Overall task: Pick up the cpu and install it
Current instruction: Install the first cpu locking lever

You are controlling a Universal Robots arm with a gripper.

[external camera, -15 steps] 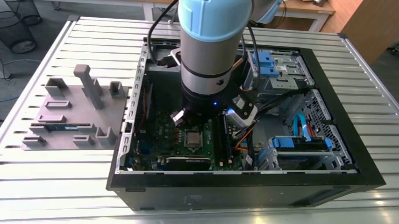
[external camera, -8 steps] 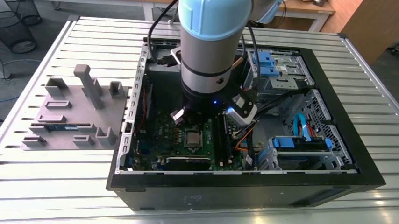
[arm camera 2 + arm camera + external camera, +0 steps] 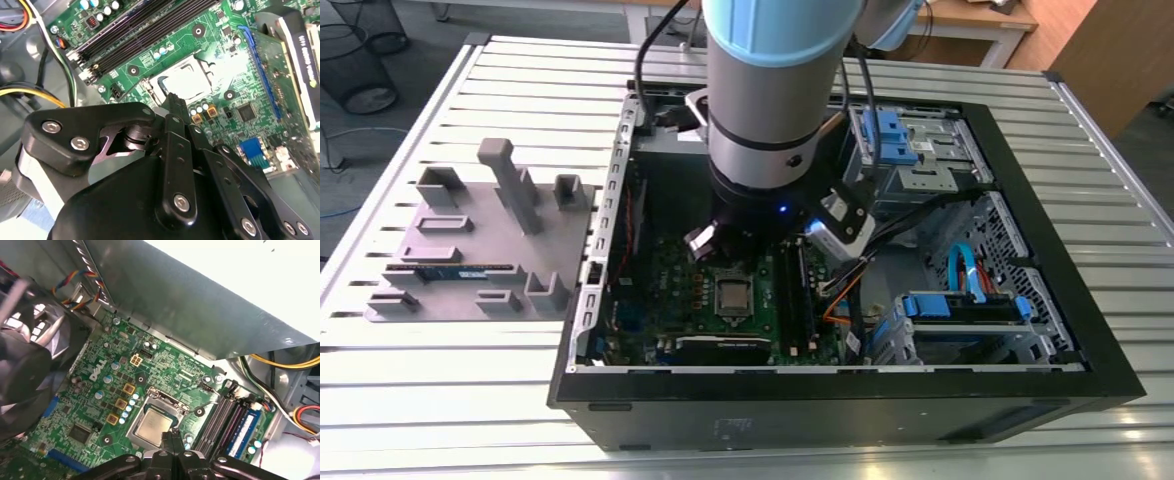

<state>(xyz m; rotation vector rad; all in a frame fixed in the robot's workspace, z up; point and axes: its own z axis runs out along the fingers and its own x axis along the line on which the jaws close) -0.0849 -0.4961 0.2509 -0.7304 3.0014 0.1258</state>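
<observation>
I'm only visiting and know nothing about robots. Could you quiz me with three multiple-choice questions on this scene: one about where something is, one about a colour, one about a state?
1. Where is the cpu?
A. On a grey tray
B. Seated flat on the motherboard
C. On the slatted table

2. What colour is the motherboard?
A. Red
B. White
C. Green

3. How are the fingers of the end effector?
A. Closed together
B. Spread wide apart
C. Clamped on a cable

Answers:
1 B: in the first wrist view the silvery cpu lies flat in the middle of the board.
2 C: the board is green in both wrist views.
3 A: in the first wrist view the fingertips meet close to the cpu, with nothing between them.
</observation>
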